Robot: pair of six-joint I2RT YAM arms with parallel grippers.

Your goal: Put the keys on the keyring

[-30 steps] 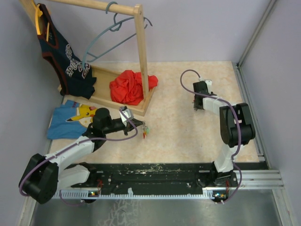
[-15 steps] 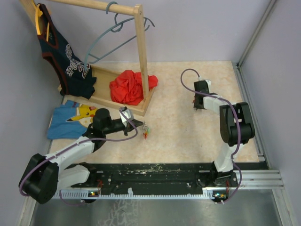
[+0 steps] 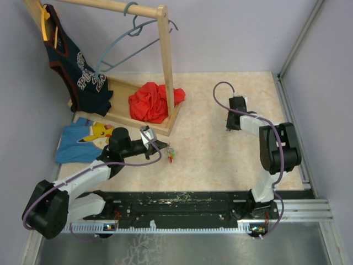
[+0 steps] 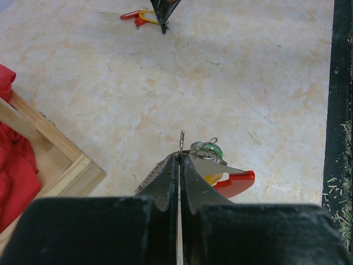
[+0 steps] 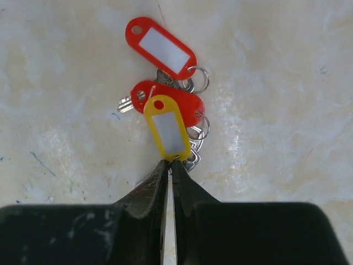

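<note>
My left gripper is shut on the keyring, a thin metal wire seen edge-on that sticks up from the fingertips. Keys with a red head, a yellow part and a green one hang beside the jaws. In the top view this gripper holds the small bunch left of centre. My right gripper is shut on the lower end of a yellow key tag. A red key head and a red tag lie beyond on the table. It sits at the back right.
A wooden clothes rack with a grey-blue hanger, a dark jersey and red cloth stands at the back left. A blue printed shirt lies by my left arm. The rack's base corner is close on the left.
The right arm has shifted very slightly. The left arm and its hanging keys are nearly unchanged.
</note>
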